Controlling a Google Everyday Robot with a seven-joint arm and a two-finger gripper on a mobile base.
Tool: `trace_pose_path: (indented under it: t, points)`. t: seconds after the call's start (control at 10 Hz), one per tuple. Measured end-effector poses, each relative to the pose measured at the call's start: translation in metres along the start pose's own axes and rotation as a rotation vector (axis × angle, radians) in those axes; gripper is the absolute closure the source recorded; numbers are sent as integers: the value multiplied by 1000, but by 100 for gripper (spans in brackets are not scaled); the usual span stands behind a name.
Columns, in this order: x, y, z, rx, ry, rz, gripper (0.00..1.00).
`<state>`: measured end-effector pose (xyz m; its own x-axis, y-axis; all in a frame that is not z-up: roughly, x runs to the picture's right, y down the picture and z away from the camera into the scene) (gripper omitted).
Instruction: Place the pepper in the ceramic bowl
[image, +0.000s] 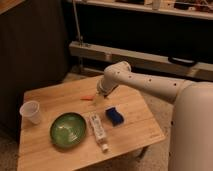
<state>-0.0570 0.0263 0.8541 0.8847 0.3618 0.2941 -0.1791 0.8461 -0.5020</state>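
Observation:
The pepper (87, 98), a slim orange tapered piece, lies on the wooden table (55, 100) near its middle back. The gripper (98, 100) hangs at the end of the white arm, just right of the pepper and still well above the table. The green ceramic bowl (68, 129) sits at the front left of the table, a hand-width in front of and left of the pepper. The bowl holds nothing.
A translucent white cup (31, 111) stands at the table's left edge. A white tube (98, 131) lies just right of the bowl. A blue sponge-like block (114, 115) lies right of the tube. A dark cabinet stands behind left.

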Motion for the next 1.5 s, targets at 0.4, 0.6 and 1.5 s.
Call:
trace_pose_path:
  t: [0.4,0.6,1.5]
  points:
    - [-6,-1,39,-36,33,-87,20]
    - [0,-1,56,-66,63,-87,20]
    - [32,3,101,-182,118,73,58]
